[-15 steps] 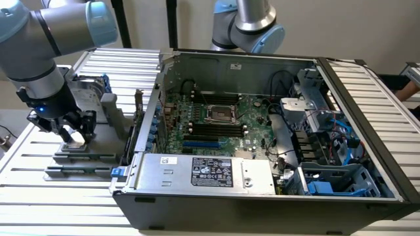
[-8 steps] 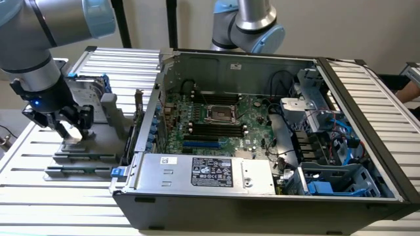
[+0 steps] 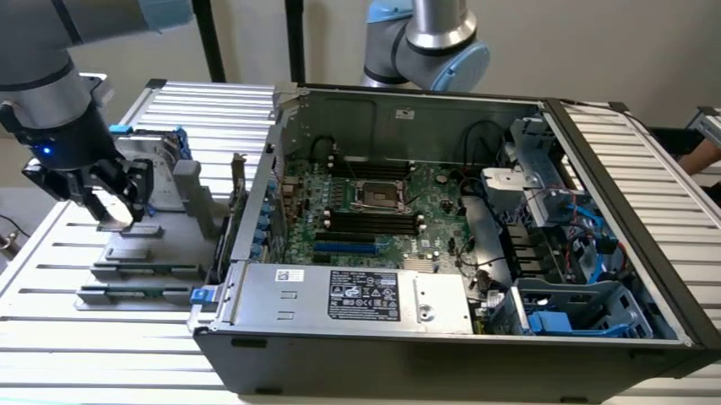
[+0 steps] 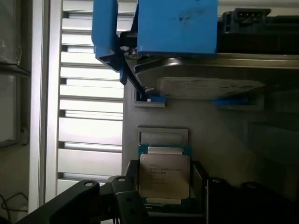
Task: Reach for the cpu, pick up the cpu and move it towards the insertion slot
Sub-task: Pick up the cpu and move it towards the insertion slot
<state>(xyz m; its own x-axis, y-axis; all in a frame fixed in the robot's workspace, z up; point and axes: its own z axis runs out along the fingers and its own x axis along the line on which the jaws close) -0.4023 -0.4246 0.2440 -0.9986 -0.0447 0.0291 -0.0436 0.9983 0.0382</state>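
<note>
The gripper [image 3: 110, 202] hangs over a grey parts holder [image 3: 135, 270] on the slatted tabletop [image 3: 67, 354], at the exterior view's left. Its dark fingers [image 4: 132, 186] are drawn narrow on the cpu [image 4: 164, 179], one against each side edge. In the wrist view the chip's near left corner is lost behind the finger linkage. From the exterior view it shows as a pale sliver, tilted between the fingers. Just past it stands the hard drive [image 4: 210, 86] in blue brackets, its upper part cut off. The insertion slot [image 3: 377, 196] lies well apart, mid-board inside the open computer case [image 3: 631, 169]. Its dark centre is too small to read. The case's tall side wall stands between holder and slot, and the case top is open. Black memory slots [image 3: 372, 221] sit just beside the socket.
</note>
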